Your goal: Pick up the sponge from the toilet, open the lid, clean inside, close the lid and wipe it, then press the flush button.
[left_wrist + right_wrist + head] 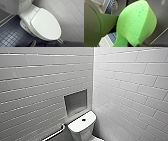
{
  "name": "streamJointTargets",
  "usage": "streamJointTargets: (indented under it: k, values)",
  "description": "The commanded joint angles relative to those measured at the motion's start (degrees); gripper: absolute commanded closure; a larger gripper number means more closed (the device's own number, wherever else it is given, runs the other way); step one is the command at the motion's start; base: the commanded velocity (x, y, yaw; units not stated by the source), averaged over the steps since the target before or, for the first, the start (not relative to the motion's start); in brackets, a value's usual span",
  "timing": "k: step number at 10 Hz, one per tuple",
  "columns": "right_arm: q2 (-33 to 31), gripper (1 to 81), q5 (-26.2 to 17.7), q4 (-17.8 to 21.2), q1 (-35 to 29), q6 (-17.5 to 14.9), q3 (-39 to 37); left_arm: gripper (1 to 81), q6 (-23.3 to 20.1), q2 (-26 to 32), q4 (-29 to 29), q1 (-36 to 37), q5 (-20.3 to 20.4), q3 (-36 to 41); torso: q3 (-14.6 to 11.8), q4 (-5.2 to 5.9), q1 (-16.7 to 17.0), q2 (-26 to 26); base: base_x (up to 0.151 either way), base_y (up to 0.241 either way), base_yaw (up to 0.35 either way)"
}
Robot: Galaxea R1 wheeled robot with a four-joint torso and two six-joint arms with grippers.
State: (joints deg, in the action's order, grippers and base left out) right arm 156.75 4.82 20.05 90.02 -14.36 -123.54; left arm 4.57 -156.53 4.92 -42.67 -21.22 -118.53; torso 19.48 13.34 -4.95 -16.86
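The right gripper (138, 45) is pinched onto one end of the sponge (136, 22), and the green pad buckles into a fold just ahead of the wrist. The toilet (25, 15) stands against the white tiled wall (70, 15), with its lid (46, 23) down flat over the bowl. Behind the lid, the flush button (83, 120) sits at the centre of the toilet's tank top. Dark blue floor tiles (8, 37) lie beside the toilet's base.

The right gripper (136, 44) pinches the small bright green foam sponge (136, 23) at one edge, bending it. The left gripper (42, 44) shows as dark blurred shapes, facing downward.
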Motion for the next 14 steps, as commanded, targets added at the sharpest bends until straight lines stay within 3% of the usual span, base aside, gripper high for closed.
streamJointTargets:
  k: [1, 2, 3, 7, 12, 14]
  values:
    - [-0.18, 81.1, -4.29, -0.19, -1.54, -0.23, 0.77, 1.0, -0.09, 1.12, 9.03, 17.12, -4.97, 4.96, 0.0, 0.0, 0.0, 0.0, 0.0, 0.0, 0.0]
    - [-0.18, 81.1, -4.29, -0.19, -1.54, -0.23, 0.77, 1.0, -0.08, 1.12, 10.79, 20.19, -5.05, 6.11, 0.0, 0.0, 0.0, 0.02, 0.0, 0.0, 0.0]
    - [-0.18, 81.1, -4.29, -0.19, -1.54, -0.23, 0.77, 1.0, 0.17, 0.86, 12.13, 22.66, -5.58, 6.55, 1.83, 0.0, -0.02, 0.02, 0.0, 0.0, 0.0]
    - [-0.09, 81.1, -4.29, -0.01, -1.72, -0.23, 0.85, 1.0, 0.26, -0.9, 17.4, 31.1, -5.93, 4.36, 4.92, 0.0, -0.06, 0.07, 0.0, 0.0, 0.0]
    - [0.0, 81.1, -4.38, -0.01, -1.72, -0.23, 1.29, 1.0, 0.26, -6.25, 19.07, 38.84, -5.76, -7.66, 10.1, 0.0, -0.13, 0.18, 0.0, 0.0, 0.0]
    - [0.0, 81.1, -4.38, -0.01, -1.54, -0.14, 1.47, 1.0, 0.17, -8.45, 18.63, 40.68, -5.68, -14.52, 9.31, 0.0, -0.17, 0.22, 0.0, 0.0, 0.0]
